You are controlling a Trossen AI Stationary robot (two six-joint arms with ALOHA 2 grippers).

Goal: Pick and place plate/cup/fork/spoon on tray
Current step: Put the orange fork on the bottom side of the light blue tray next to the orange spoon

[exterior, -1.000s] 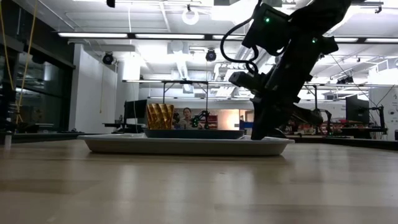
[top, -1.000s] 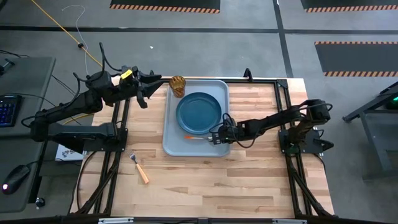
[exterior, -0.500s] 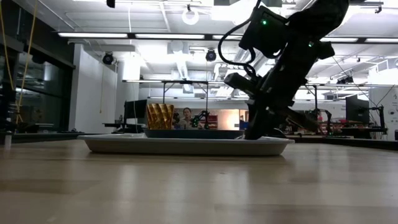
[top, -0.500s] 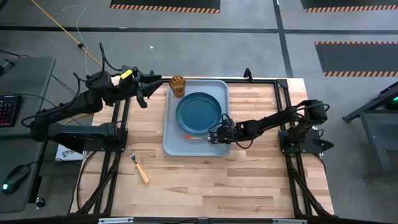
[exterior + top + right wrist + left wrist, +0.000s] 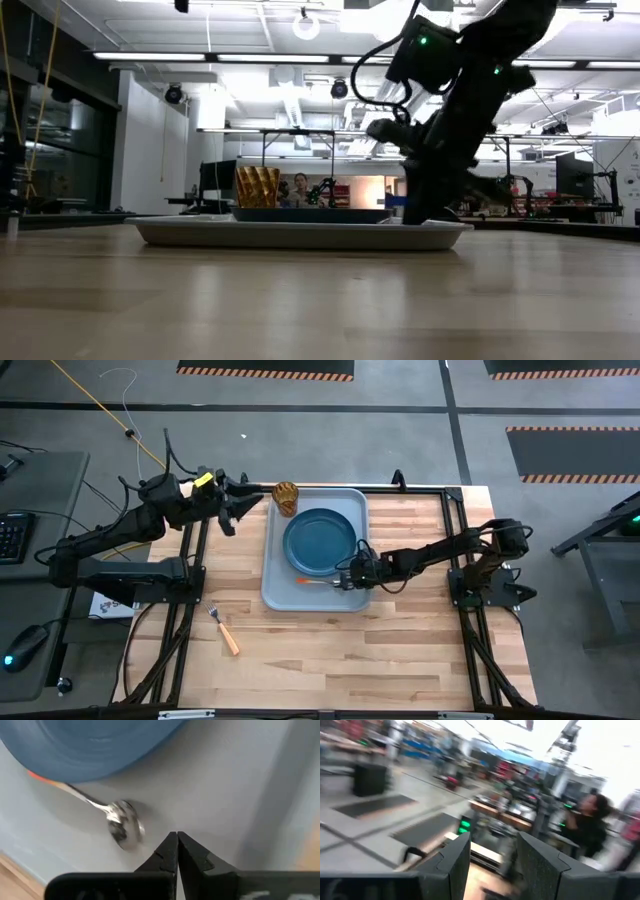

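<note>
The pale blue-grey tray (image 5: 275,595) lies mid-table. The dark blue plate (image 5: 320,542) rests on it. The amber cup (image 5: 286,497) stands at the tray's far left corner. The spoon (image 5: 125,826) lies on the tray floor just near of the plate, its orange handle (image 5: 304,580) partly under the plate's rim. My right gripper (image 5: 176,839) is shut, low over the tray, just right of the spoon's bowl and apart from it. The fork (image 5: 225,630) lies on the table, left of the tray and nearer. My left gripper (image 5: 492,857) is open and raised beyond the table's far left, near the cup.
A black frame runs along the table's left (image 5: 190,590) and right (image 5: 470,600) sides. Bare wood lies near of the tray (image 5: 350,660). A person (image 5: 587,820) shows in the room beyond the table.
My right arm's wrist tipped toward the table's left over the tray, then came back more upright. Its gripper stays low beside the spoon's bowl. The spoon, plate and cup have kept still.
</note>
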